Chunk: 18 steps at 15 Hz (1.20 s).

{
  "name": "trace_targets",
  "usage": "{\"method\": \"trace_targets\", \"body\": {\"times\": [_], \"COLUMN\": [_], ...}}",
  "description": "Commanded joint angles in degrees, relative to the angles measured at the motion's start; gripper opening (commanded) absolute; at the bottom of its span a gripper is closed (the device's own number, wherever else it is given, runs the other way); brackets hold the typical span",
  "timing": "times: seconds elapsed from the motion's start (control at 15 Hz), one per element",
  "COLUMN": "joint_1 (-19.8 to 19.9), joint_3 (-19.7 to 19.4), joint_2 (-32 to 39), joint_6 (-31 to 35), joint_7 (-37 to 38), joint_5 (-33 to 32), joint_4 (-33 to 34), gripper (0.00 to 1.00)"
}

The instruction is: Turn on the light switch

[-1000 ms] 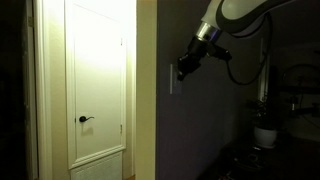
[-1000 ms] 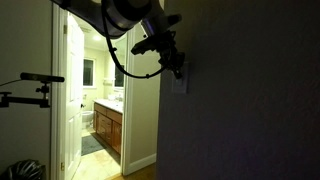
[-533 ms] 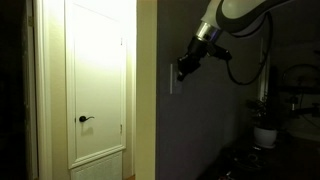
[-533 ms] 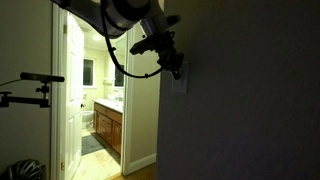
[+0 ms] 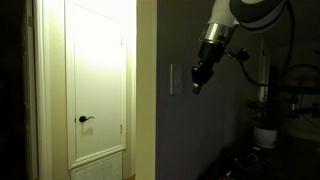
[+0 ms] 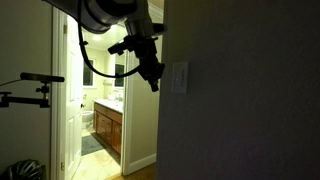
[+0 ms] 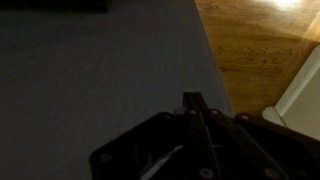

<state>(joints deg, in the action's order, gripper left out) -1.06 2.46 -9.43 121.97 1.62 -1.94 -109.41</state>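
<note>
The light switch (image 5: pixel 172 78) is a small pale upright plate on the dark wall near the corner; it also shows in an exterior view (image 6: pixel 178 77). My gripper (image 5: pixel 197 86) hangs a short way off the wall beside the switch, apart from it, pointing down. In an exterior view my gripper (image 6: pixel 153 84) is left of the plate, not touching. In the wrist view my gripper (image 7: pixel 193 100) has its fingers pressed together, shut on nothing, over the grey wall. The switch is out of the wrist view.
A lit white door (image 5: pixel 98 80) with a black lever handle (image 5: pixel 85 119) stands left of the wall corner. A lit bathroom with a vanity (image 6: pixel 108 125) shows through the doorway. A camera stand (image 6: pixel 30 80) is at the left. A potted plant (image 5: pixel 265 132) sits at the right.
My gripper has pulled back from the switch plate, away from the wall, and now hangs lower and pointing down. The fingers stay shut.
</note>
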Motion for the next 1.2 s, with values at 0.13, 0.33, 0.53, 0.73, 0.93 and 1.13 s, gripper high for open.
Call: {"method": "trace_targets", "body": {"times": [0.13,0.33,0.53,0.73,0.93,1.13], "joint_1": [-0.4,-0.7,-0.91,-0.66,-0.67,-0.67], "joint_3": [-0.28,-0.28,-0.11,0.05,0.05,0.05], "joint_2": [-6.34,-6.6,-6.53,-4.56,-4.57,-4.57], "joint_6": [-6.03,-12.59,-19.23,-19.71,-20.1,-20.12], "joint_7": [-1.34,-2.75,-3.34,-2.36,-2.51,-2.53], "joint_5": [1.08,1.42,1.18,0.51,0.51,0.51], "joint_4": [-6.26,-6.36,-6.86,-5.01,-5.32,-5.33], "gripper": [0.03,0.31,0.5,0.44,0.56,0.56]}}
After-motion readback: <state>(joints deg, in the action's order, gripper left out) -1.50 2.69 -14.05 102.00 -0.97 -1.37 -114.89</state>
